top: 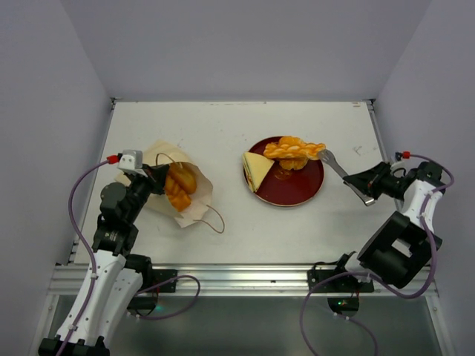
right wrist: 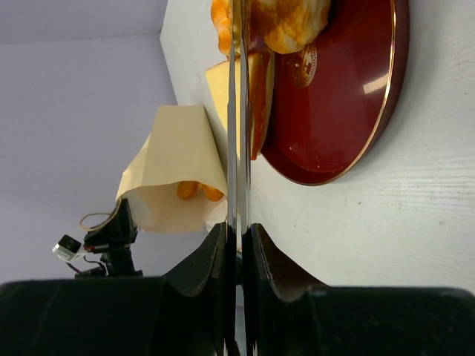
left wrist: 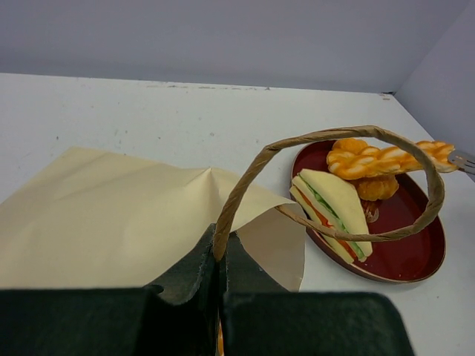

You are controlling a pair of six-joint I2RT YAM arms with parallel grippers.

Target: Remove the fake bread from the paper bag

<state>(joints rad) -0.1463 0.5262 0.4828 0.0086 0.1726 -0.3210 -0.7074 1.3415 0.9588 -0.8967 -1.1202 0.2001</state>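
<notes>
The paper bag (top: 194,202) lies on its side at the left, its mouth facing the front, with orange bread pieces (top: 180,189) inside. My left gripper (top: 154,178) is shut on the bag's rim at the root of a brown loop handle (left wrist: 245,170). My right gripper (top: 369,185) is shut on metal tongs (top: 341,173). The tong tips touch the right end of a braided loaf (top: 295,150). The loaf rests on the red plate (top: 300,191) beside a pale sandwich (top: 257,170). In the right wrist view the tongs (right wrist: 237,111) run from the gripper (right wrist: 239,233) over the plate (right wrist: 341,111).
A small round brown piece (left wrist: 375,187) sits under the braided loaf (left wrist: 378,157) on the plate (left wrist: 415,256). The bag's second handle (top: 215,221) trails on the table toward the front. Grey walls close the table at the back and both sides.
</notes>
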